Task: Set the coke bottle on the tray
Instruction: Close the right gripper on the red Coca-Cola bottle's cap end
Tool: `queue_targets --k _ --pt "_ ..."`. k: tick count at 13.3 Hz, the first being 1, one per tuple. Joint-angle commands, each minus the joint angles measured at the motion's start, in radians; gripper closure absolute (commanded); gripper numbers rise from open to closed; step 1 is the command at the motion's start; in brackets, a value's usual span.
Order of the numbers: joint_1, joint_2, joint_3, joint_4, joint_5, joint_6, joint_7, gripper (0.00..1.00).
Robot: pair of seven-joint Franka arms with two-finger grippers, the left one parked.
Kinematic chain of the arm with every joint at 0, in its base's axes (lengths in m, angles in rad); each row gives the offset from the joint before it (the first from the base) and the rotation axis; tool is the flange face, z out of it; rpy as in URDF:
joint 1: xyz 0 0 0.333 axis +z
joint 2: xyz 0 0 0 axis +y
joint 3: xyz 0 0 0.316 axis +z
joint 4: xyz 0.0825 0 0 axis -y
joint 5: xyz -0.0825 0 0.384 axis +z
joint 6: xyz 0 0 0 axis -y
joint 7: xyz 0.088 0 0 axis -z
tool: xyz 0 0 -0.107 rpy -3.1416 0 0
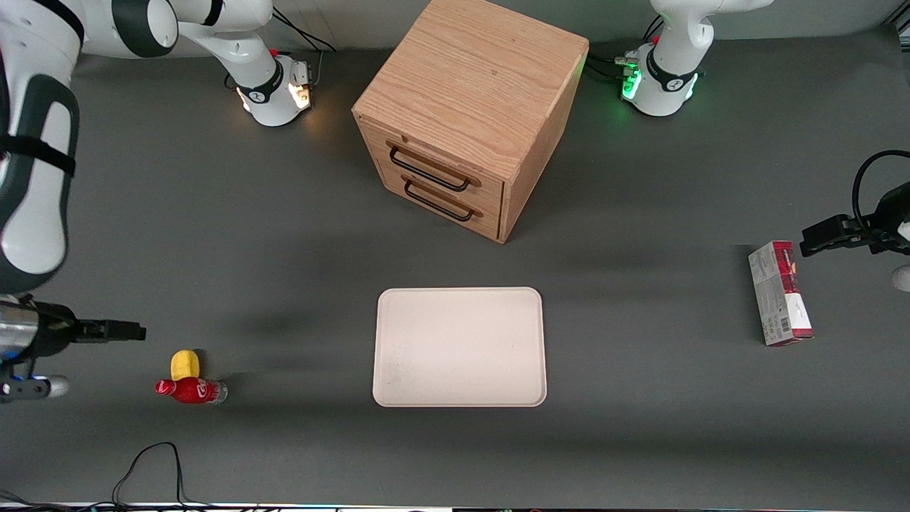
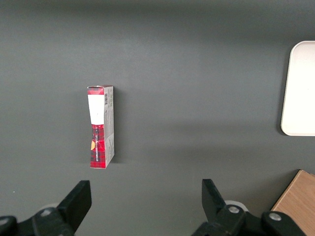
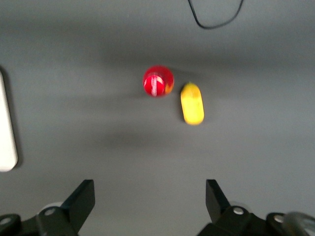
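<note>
Dark grey table with a cream tray; toward the working arm's end, the coke bottle is close to a yellow lump; gripper above them, spread wide, grasping nothing

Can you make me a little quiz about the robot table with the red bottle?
1. True or false: the coke bottle already sits on the tray.
2. What is close to the bottle? A) yellow lemon-like lump B) red-and-white carton C) wooden drawer cabinet
3. Fill in: the right arm's end effector hangs above the bare table with its fingers ____.

Key: 1 false, it stands on the table toward the working arm's end. 2 A. 3 open.
</note>
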Motion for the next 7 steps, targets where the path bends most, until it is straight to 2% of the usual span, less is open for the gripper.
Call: queue_targets --k 1,7 --pt "0.008 0.010 0.000 -0.062 0.026 0.118 -0.041 0.00" --pt "0.024 0.126 0.015 -0.044 0.020 0.303 -0.078 0.00"
